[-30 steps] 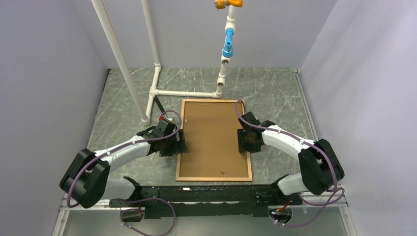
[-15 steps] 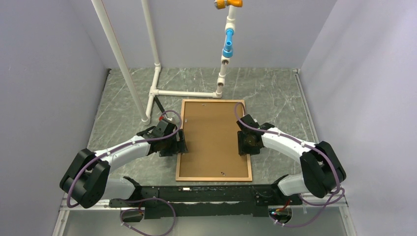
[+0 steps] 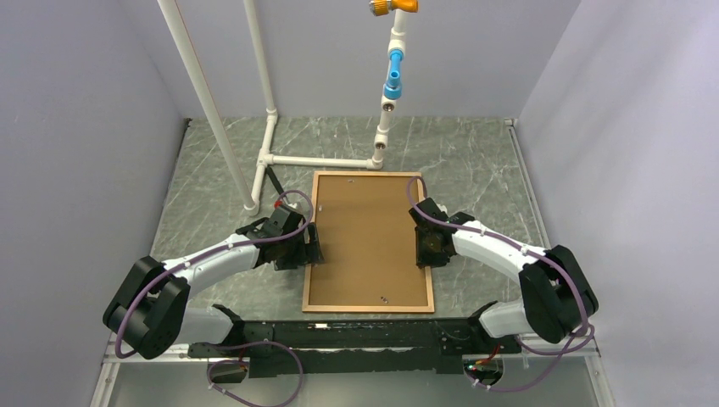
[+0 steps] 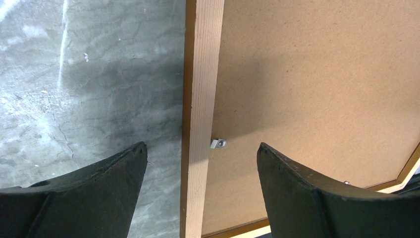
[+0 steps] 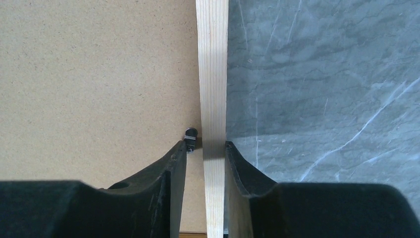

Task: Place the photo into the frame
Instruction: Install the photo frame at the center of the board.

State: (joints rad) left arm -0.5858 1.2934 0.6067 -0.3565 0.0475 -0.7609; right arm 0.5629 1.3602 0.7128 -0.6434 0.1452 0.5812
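Wrist views show what the top view hides: right pincer (image 5: 205,148) clamps the frame (image 5: 212,74) rail; left pincer (image 4: 200,166) gapes wide astride the opposite rail, a clip (image 4: 218,144) between its fingers.

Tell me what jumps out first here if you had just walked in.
The big wooden frame lies back-up at the middle of the table, its brown backing board showing. The right gripper pinches its right rail; the left gripper hangs open astride the left rail. A white pipe stand rises behind.

Top cam looks down from behind arms; both wrist cams sit close over opposite frame (image 3: 370,242) rails.
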